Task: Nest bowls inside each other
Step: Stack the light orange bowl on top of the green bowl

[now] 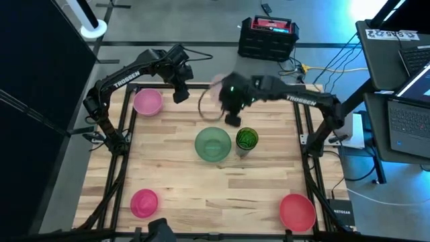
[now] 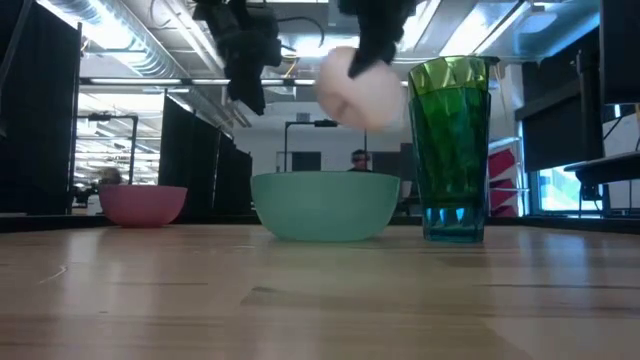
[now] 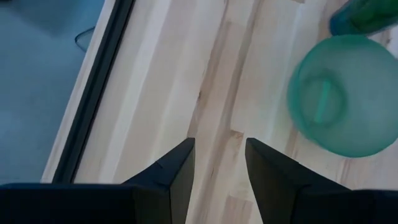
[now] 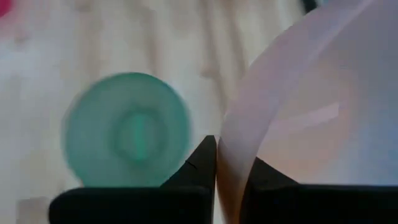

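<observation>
A pale pink bowl (image 2: 360,88) hangs in the air above the table's middle, with my right gripper (image 4: 231,155) shut on its rim. Below it a mint-green bowl (image 1: 213,144) stands upright on the wood, beside a green glass tumbler (image 1: 246,140). My left gripper (image 3: 217,155) hovers open over bare table near the far edge, left of the mint-green bowl (image 3: 345,93). Other bowls rest on their bases: a pink one (image 1: 147,102) at the far left, another pink one (image 1: 144,202) at the near left, and a red one (image 1: 297,210) at the near right. My right gripper pinches the pale pink bowl's rim (image 4: 233,177) with one finger inside the bowl and one outside its wall. The fingers slant down from above. The bowl is lifted clear of the table, tilted, hanging beside and below the fingers.
The table is framed by dark rails (image 1: 121,144). The tumbler (image 2: 455,150) stands close to the mint-green bowl's right side. Bare wood lies between the centre and the near corners. A person (image 2: 358,160) shows in the room far behind the table.
</observation>
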You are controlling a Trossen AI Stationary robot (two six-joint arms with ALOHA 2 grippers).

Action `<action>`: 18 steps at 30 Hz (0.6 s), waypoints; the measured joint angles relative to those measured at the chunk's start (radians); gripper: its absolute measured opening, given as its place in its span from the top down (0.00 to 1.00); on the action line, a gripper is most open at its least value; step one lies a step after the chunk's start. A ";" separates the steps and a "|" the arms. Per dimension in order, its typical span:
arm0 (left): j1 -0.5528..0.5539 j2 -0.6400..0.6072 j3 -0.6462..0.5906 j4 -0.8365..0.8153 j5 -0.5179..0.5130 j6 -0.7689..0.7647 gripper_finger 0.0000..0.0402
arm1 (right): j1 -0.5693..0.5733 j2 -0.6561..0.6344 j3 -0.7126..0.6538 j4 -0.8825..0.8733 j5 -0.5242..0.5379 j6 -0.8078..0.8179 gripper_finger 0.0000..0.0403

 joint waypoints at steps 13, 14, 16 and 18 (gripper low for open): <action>0.000 0.000 0.000 -0.015 -0.026 -0.026 0.68 | 0.200 0.140 0.000 0.101 0.002 0.057 1.00; 0.000 0.000 0.000 -0.016 -0.028 -0.028 0.68 | 0.216 0.151 0.000 0.109 0.002 0.061 1.00; 0.000 0.000 0.000 -0.018 -0.032 -0.032 0.68 | 0.246 0.172 0.000 0.124 0.002 0.070 1.00; 0.000 0.000 0.000 -0.018 -0.041 -0.021 0.68 | 0.255 0.196 0.000 0.136 0.007 0.089 1.00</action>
